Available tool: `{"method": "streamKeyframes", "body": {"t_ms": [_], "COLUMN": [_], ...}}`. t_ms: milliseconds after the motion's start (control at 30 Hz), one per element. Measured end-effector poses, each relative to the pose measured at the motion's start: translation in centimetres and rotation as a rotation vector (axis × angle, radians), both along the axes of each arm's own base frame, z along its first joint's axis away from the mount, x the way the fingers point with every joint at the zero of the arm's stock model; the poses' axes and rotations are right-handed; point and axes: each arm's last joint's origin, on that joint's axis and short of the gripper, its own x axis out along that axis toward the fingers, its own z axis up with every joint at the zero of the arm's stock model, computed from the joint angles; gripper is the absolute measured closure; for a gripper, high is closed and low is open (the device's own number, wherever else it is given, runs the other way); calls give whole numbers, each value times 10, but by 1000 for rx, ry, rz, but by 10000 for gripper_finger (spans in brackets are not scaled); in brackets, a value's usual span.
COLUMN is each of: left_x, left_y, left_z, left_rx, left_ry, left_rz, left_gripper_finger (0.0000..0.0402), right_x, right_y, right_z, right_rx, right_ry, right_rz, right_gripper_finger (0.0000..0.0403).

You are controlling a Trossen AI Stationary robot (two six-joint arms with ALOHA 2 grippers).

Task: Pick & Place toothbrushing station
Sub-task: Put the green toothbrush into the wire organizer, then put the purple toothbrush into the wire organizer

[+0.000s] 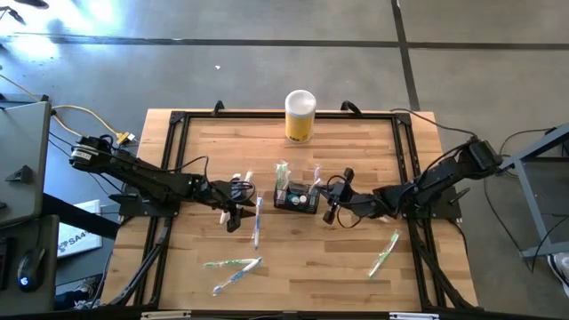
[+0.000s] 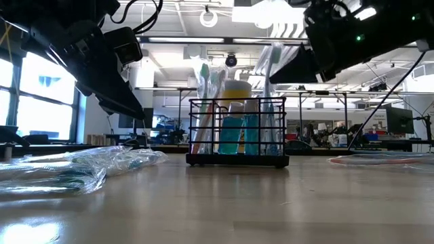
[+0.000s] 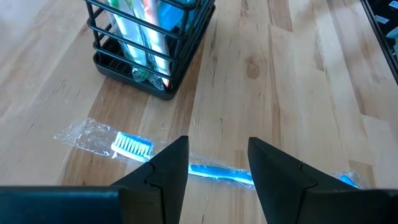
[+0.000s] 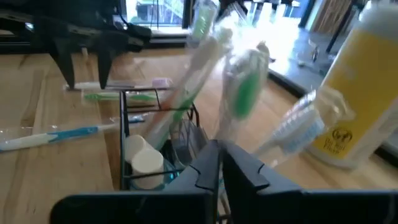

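Observation:
The toothbrushing station, a small black wire caddy [image 1: 296,197] [image 2: 237,132], stands on its base at mid-table. It holds several wrapped toothbrushes, upright or leaning, and small bottles. My left gripper [image 1: 236,220] [image 3: 217,165] hangs open to the caddy's left. It is above a wrapped blue toothbrush [image 3: 217,174] lying flat on the wood and clear of it. My right gripper [image 1: 331,213] [image 4: 221,158] is shut just right of the caddy, at its rim, beside a wrapped pale toothbrush [image 4: 245,93]. My right gripper's shut fingertips [image 4: 208,163] sit right by the pale toothbrush's wrapper [image 4: 225,134]. They come slanting from the table's right. I cannot tell whether they touch the wrapper.
A yellow cylinder with a white lid [image 1: 300,117] [image 4: 354,93] stands at the far edge behind the caddy. More wrapped toothbrushes lie near the front left [image 1: 229,264] and front right [image 1: 384,252]. A black frame [image 1: 173,160] runs along the table's sides.

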Motion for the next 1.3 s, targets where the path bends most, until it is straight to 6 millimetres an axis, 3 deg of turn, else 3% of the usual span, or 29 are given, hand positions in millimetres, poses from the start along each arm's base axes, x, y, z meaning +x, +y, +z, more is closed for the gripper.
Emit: {"method": "streamKeyframes", "body": {"t_ms": [100,300,500,700,900,1100,1300], "left_x": [0,0,-1,-7,-23,-43,-52], "left_y": [0,0,0,0,5,15,20], "left_z": [0,0,1,11,23,19,9], "left_rx": [0,0,-7,-36,-9,-89,-87], "left_ry": [0,0,-2,-33,-19,89,183], "left_rz": [0,0,-10,-25,34,391,577], "left_gripper_finger": [240,240,240,240,240,240,240], "right_x": [0,1,-8,-25,-38,-38,-37], "right_y": [-5,-6,7,22,33,35,31], "right_z": [-3,-2,15,41,56,55,52], "right_rx": [34,35,-10,-32,-6,-9,-19], "right_ry": [13,4,-31,-111,-171,-162,-138], "right_rz": [-20,-23,47,143,206,219,206], "right_gripper_finger": [359,259,198,192,202,203,202]}}
